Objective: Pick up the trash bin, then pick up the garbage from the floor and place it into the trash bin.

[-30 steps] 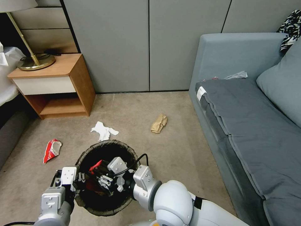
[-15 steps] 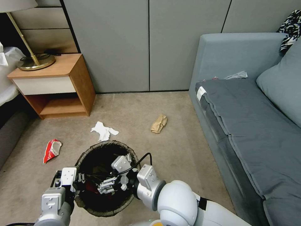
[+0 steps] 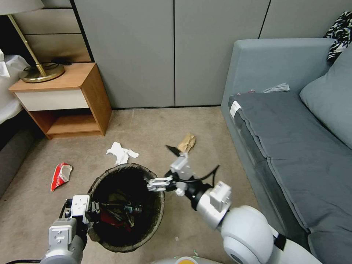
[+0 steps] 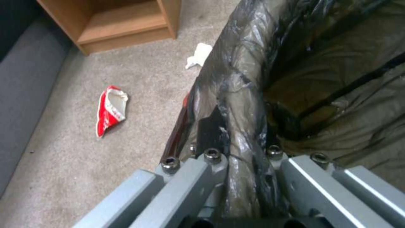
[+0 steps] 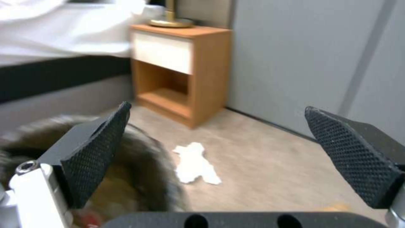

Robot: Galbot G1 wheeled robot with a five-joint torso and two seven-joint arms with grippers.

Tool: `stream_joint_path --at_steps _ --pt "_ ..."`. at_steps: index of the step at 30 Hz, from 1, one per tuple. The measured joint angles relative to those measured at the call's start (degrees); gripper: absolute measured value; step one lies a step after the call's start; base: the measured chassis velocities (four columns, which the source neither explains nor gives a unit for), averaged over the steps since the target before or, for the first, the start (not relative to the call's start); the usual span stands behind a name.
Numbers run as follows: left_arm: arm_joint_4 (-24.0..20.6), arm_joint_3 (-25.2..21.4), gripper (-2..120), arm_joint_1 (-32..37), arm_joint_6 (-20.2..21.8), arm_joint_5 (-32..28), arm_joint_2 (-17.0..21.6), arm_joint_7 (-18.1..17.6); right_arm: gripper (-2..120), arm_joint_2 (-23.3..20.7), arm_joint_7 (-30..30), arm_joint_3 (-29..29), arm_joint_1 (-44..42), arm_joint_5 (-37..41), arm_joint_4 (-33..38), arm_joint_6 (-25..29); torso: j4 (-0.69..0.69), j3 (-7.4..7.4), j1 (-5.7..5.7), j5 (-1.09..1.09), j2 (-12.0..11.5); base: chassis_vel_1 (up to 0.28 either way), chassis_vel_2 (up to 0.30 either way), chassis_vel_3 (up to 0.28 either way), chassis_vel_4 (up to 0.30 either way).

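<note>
The trash bin (image 3: 126, 207) is held up off the carpeted floor (image 3: 220, 183), its rim wrapped in a dark liner. The left pincer (image 3: 93, 212) is clamped narrow on the bin's rim at the side nearest the robot's left arm; the left wrist view shows its fingers (image 4: 211, 133) straddling the lined rim (image 4: 240, 104), one outside and one inside. Dark and red wrappers (image 3: 117, 216) lie in the bottom of the bin.

The right pincer (image 3: 168, 165) hangs just beyond the bin's rim on the sofa side, jaws spread wide and holding nothing. The right wrist view confirms this: the two black textured pads (image 5: 97, 152) stand far apart with bare floor between them.

Three pieces of garbage lie on the floor around the bin. A crumpled white tissue (image 3: 121, 152) sits just past the bin's far rim, toward the nightstand (image 3: 69, 99). A red-and-white snack packet (image 3: 60, 175) lies to the bin's left, well apart from it. A crumpled brown paper (image 3: 186, 143) lies beyond the bin on its right, near the base of the sofa (image 3: 293, 146) and just past the right pincer's upper fingertip.
</note>
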Motion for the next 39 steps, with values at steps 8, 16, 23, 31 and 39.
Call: stream_joint_path --at_steps 8,16,23,31,39 --pt "0.0 -0.1 1 -0.1 0.0 -0.5 0.3 0.0 100 3.4 0.5 9.1 -8.3 -6.1 -1.0 5.1 0.03 0.00 0.00 0.00 0.0 0.000 0.000 0.000 0.000" --pt "0.0 -0.3 1 -0.3 0.1 -1.3 0.5 0.1 100 7.4 0.6 15.3 -15.4 -9.1 -1.2 7.5 0.02 0.00 0.00 -0.01 0.0 0.000 0.000 0.000 0.000" --pt "0.0 -0.3 1 -0.5 0.1 -1.4 0.3 0.5 100 10.3 0.8 19.6 -21.0 -11.2 -1.5 9.5 0.02 0.00 0.00 -0.01 0.0 0.000 0.000 0.000 0.000" --pt "0.0 -0.4 1 -1.3 0.3 -1.2 -0.6 1.0 100 11.6 0.9 24.0 -26.7 -11.6 -1.9 12.5 0.02 0.00 0.00 -0.01 0.0 0.000 0.000 0.000 0.000" --pt "0.0 -0.8 1 -2.2 0.2 -0.2 -1.4 1.5 100 12.6 1.0 25.1 -27.4 -12.0 -3.3 12.8 0.03 0.00 0.00 0.00 0.0 -0.026 0.022 0.028 -0.025"
